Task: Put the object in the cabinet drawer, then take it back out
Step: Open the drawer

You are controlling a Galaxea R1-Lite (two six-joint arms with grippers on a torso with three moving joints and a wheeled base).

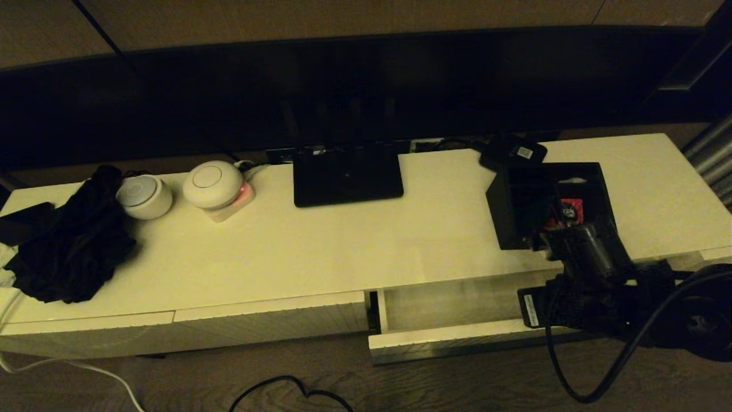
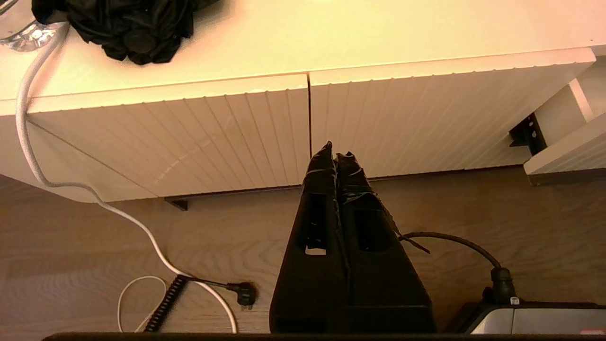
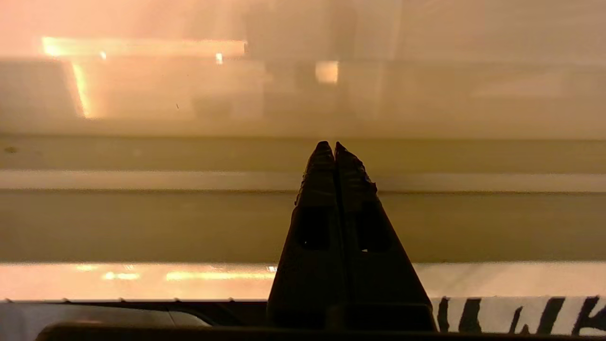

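On the cabinet top (image 1: 343,252), far right in the head view, sits the box (image 1: 552,206), open side up, red packet showing, clear of the drawer (image 1: 457,312) pulled out just below and in front. Right arm reaching over the drawer's right end, wrist dark against the box's near edge; fingers hidden there. Risk judged: a low approach could clip the box wall and shove it toward the square device (image 1: 513,153) behind, or tip it off the front lip into the drawer crooked. Router (image 1: 347,174) well apart to the left.

From the left wrist: left gripper (image 2: 335,154) closed, holding nothing, hanging above the floor before the two shut fronts (image 2: 293,132). Parked; cables on the floor beneath, no obstacle.

From the right wrist: right gripper (image 3: 331,148) pressed together, empty, pointing into the drawer's pale interior (image 3: 189,222). Must spread before any grasp; plenty of room inside, front lip close beneath.
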